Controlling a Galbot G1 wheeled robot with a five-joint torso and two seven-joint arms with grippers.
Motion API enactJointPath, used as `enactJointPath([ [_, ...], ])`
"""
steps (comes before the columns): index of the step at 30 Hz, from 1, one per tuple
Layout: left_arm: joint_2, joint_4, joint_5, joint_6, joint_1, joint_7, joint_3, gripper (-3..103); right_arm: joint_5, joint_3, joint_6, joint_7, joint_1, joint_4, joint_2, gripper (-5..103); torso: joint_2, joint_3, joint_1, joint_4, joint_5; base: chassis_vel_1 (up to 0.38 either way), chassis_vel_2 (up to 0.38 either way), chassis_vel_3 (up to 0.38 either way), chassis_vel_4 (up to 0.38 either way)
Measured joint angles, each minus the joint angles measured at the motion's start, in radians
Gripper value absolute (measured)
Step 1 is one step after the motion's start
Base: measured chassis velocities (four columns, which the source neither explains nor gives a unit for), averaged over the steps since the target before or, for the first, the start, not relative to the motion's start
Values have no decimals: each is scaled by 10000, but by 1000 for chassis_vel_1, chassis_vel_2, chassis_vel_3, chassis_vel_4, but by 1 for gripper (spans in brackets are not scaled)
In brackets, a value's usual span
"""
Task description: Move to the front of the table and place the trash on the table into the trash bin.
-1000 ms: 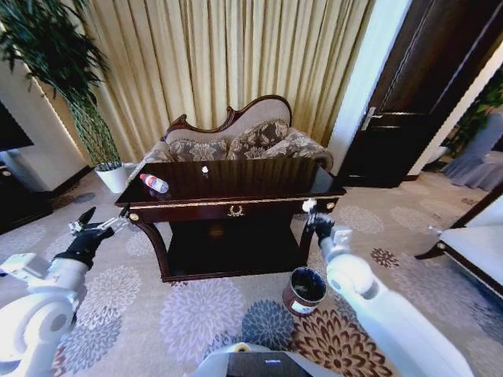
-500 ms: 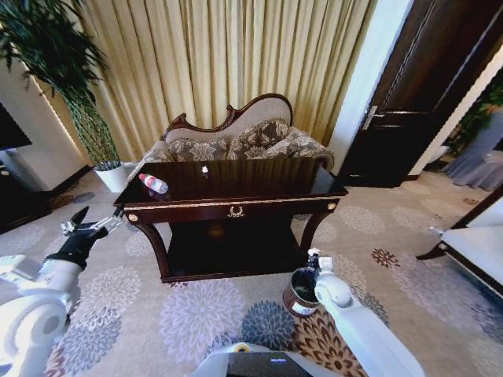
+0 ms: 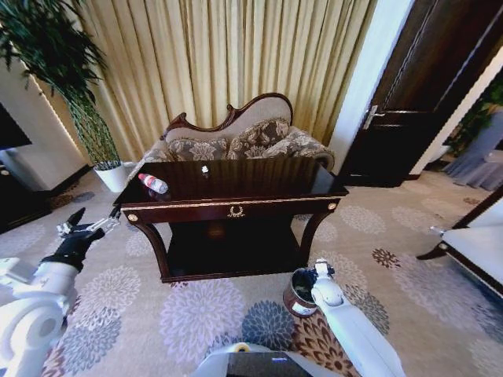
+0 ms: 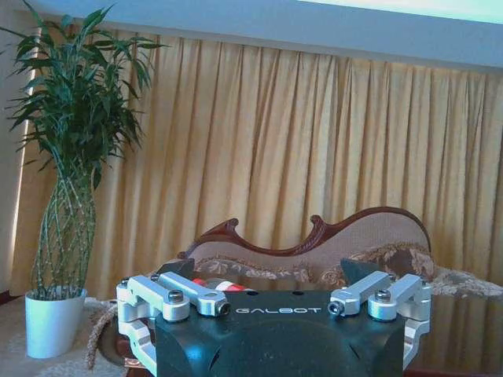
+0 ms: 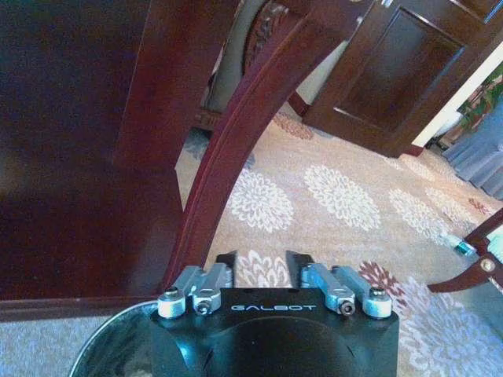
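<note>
My right gripper (image 3: 317, 272) hangs open, empty, over the trash bin (image 3: 301, 292) at 5 o'clock. My left gripper (image 3: 80, 228) waits open at 9 o'clock. The bottle (image 3: 154, 183) lies on the table (image 3: 259, 179).

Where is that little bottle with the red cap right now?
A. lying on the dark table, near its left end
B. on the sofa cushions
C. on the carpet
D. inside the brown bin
A: the bottle lies on its side on the table, at its left end.

Dark glossy table (image 3: 236, 182) with gold trim, red-capped clear bottle (image 3: 154, 183), brown bin (image 3: 299, 296)
</note>
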Motion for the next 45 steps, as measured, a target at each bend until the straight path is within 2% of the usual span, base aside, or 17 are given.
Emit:
enactJointPath([
  [1,0,0,0,0,0,0,0,100,0,0,0,0,0,0,0,38,0,0,0,0,0,0,0,0,0],
  [3,30,1,3,-10,-22,4,4,100,9,1,14,25,-44,145,-28,50,1,0,-1,1,0,0,0,0,0],
  [6,69,5,-9,-13,-38,4,-22,100,19,0,87,56,-72,266,-32,55,0,0,-1,1,0,0,0,0,0],
  [8,102,1,-61,-14,-42,2,-86,100,97,0,501,68,-141,659,-60,66,0,0,-1,0,0,0,0,0,0],
  [9,102,1,-61,-14,-42,2,-86,100,97,0,501,68,-141,659,-60,66,0,0,-1,0,0,0,0,0,0],
  [11,107,-19,-99,-15,-6,0,-144,100,353,-6,1080,-35,-326,1800,-262,77,0,0,0,2,1,0,0,0,0],
  [12,107,-19,-99,-15,-6,0,-144,100,353,-6,1080,-35,-326,1800,-262,77,0,0,0,2,1,0,0,0,0],
  [15,31,-51,-103,-20,15,-17,-157,100,873,-79,1330,-157,-672,3947,-556,93,0,-1,-1,1,0,0,0,0,0],
  [16,31,-51,-103,-20,15,-17,-157,100,873,-79,1330,-157,-672,3947,-556,93,0,-1,-1,1,0,0,0,0,0],
  [18,-44,-101,-90,-24,67,-61,-94,100,1470,-192,1461,-153,-812,5448,-714,99,1,-2,-1,3,-4,0,0,0,0],
  [21,-74,-155,-87,-24,98,-101,-66,100,1750,-291,1629,-152,-888,6152,-897,100,1,-1,-1,4,-2,0,0,0,0],
  [24,-74,-255,-110,-18,124,-162,-62,100,2463,-264,1711,-154,-992,7647,-1414,100,1,-1,-1,0,1,0,0,0,0],
  [27,-31,-282,-115,6,130,-176,-38,100,2512,-151,1640,-113,-1029,8130,-1697,100,1,-1,-1,3,0,0,0,0,0],
  [31,44,-297,-113,23,57,-253,73,100,2026,34,1589,-201,-1235,8335,-2066,100,1,-1,-1,-1,-1,0,0,0,0],
  [45,94,-362,-116,132,5,-245,75,100,1814,-138,1598,-200,-1241,8283,-2008,100,2,-2,-3,2,0,-14,15,11,-12],
])
